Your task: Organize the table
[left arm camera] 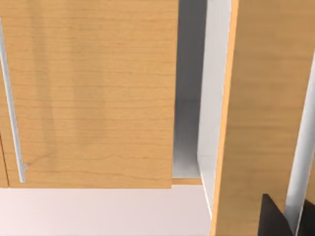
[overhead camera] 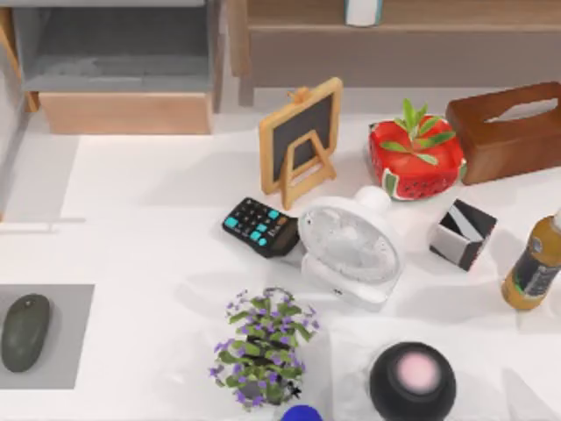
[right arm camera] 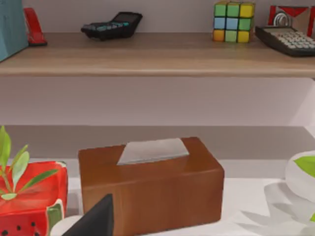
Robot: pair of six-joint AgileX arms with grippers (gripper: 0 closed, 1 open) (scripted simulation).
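The white table spreads wide below the shelf unit and is crowded on its right half. A small chalkboard easel stands behind a calculator, which touches a white fan. Right of those sit a watermelon planter, a brown tissue box, a black-and-white box and a bottle. Nearer the front are a purple flower pot and a dark round speaker. A mouse lies on a grey pad at the left. I cannot tell how either arm's jaws stand.
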